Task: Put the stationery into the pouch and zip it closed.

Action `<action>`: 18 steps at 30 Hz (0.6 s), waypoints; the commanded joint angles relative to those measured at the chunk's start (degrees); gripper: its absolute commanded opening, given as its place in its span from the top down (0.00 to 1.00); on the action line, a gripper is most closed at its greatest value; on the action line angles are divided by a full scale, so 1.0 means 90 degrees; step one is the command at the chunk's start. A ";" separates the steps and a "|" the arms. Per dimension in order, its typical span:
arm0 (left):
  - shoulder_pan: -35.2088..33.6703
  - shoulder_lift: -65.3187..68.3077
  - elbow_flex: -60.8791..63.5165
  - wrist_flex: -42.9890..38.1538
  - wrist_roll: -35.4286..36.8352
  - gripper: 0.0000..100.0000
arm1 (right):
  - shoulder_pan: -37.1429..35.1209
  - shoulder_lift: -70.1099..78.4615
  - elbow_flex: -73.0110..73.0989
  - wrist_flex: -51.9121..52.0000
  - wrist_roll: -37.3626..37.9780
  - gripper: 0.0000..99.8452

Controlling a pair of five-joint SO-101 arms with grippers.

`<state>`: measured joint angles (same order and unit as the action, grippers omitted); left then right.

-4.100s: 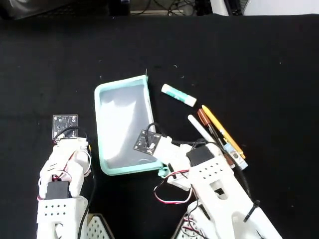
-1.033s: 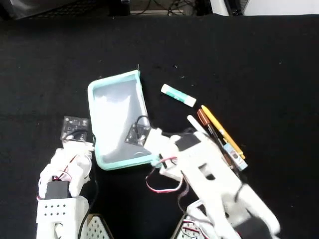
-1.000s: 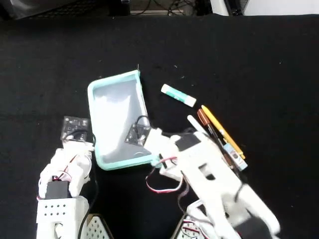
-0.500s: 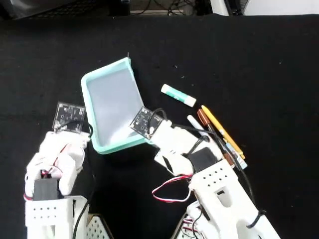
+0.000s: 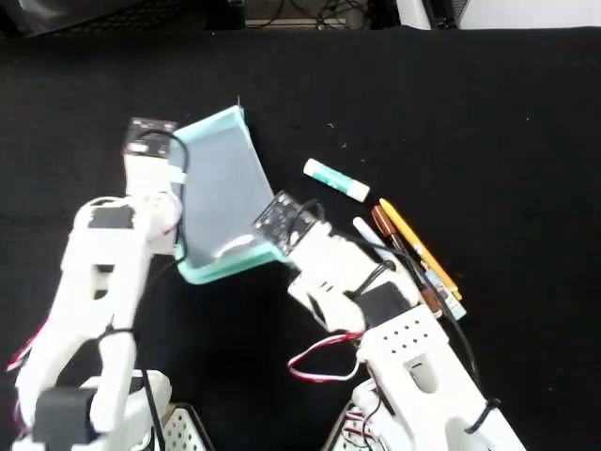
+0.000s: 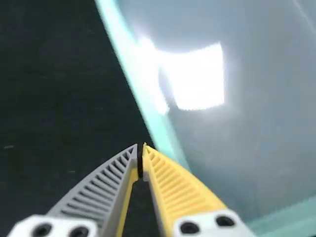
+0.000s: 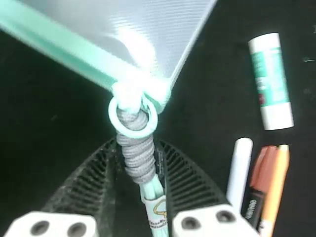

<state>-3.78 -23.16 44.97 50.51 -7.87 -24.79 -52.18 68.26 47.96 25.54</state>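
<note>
The teal-edged translucent pouch lies tilted left of the table's middle. In the right wrist view my right gripper is shut on the grey zipper pull cord hanging from a teal ring at the pouch's corner. My left gripper is shut, its tips above the pouch's teal border, holding nothing. The left arm stands along the pouch's left side. A glue stick, a white pen, a brown pen and a yellow pen lie right of the pouch.
The black cloth covers the table, with open room at the back and far right. A small light blue item lies at the near end of the pens. The right arm crosses beside the pens, with a red and white cable loop.
The pouch has slid toward the back left and turned. My left arm has swung forward to the pouch's left edge. My right gripper followed and has closed on the pull cord.
</note>
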 commanded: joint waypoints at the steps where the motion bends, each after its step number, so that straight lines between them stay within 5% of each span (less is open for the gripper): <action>1: 0.0484 0.0361 -0.0357 -0.0078 0.0107 0.96 | 0.0557 -0.0122 -0.0112 -0.0420 -0.0205 0.99; 8: 0.0581 0.0947 -0.0357 -0.0088 0.0107 0.76 | 0.0821 -0.0132 -0.0357 -0.0400 -0.0869 0.99; 18: 0.1167 0.1270 -0.0298 -0.0440 0.0156 0.77 | 0.0107 -0.1998 -0.0288 0.0039 -0.0879 0.99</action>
<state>4.13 -11.82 44.00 49.01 -7.16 -19.69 -63.16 68.26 46.46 18.07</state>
